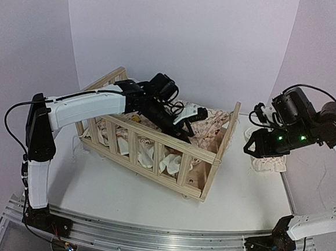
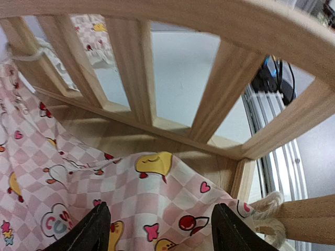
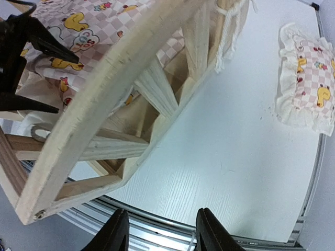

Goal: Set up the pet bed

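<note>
The pet bed (image 1: 153, 159), a light-wood frame with slatted rails, stands in the middle of the table. A pink-checkered duck cushion (image 2: 78, 178) lies crumpled inside it. My left gripper (image 2: 162, 232) reaches into the bed from the left and hangs open just above the cushion near a rail corner, with the cloth below its spread fingers (image 2: 94, 230). My right gripper (image 3: 162, 235) hovers open and empty above the bare table to the right of the bed (image 3: 104, 104). In the top view it (image 1: 252, 145) is just off the bed's right end.
A small matching frilled pillow (image 3: 309, 89) lies on the table at the right, below my right arm (image 1: 270, 164). White rope ties (image 2: 267, 206) bind the bed's corners. The metal rail (image 1: 159, 241) runs along the near table edge.
</note>
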### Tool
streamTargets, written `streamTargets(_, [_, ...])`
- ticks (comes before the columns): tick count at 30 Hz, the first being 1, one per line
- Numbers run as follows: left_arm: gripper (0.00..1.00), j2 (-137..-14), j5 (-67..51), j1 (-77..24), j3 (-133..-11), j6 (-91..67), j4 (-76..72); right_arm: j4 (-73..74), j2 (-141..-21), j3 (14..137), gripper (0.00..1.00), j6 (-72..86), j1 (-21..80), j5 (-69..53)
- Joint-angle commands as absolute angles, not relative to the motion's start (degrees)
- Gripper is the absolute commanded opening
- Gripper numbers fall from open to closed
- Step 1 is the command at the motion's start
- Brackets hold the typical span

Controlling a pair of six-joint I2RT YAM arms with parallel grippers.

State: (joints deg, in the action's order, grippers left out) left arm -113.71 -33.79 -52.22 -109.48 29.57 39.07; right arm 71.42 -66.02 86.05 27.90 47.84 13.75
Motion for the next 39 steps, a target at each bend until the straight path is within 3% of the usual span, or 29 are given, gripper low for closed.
streamTargets(1, [0.68,-116.79,-27.79,-53.18,-114.22,38.37,46.88,68.76,-63.69,79.12,0.45,33.26,47.3,12.95])
streamTargets(7, [0.63,-120.28,-26.09,-53.7,-113.83,41.79,47.11,55.28,-60.41,67.29,0.46,34.64,42.99,5.87])
streamTargets(12, [0.3,-119.39,-26.35,-53.74,-110.96,40.58,42.74,42.67,-61.25,59.56,0.47,35.68,38.43,-0.41])
streamTargets(17, [0.01,-119.5,-35.29,-53.79,-112.23,34.49,39.18,33.83,-62.14,54.6,0.46,35.72,37.41,-3.73])
streamTargets(28, [0.0,-118.22,-52.31,-53.8,-117.22,18.04,28.41,12.19,-64.27,44.93,0.43,42.26,37.19,-12.45])
streamTargets(39, [0.0,-119.93,-49.79,-52.21,-117.54,11.27,24.06,1.38,-78.11,52.38,0.34,46.46,37.9,-16.64])
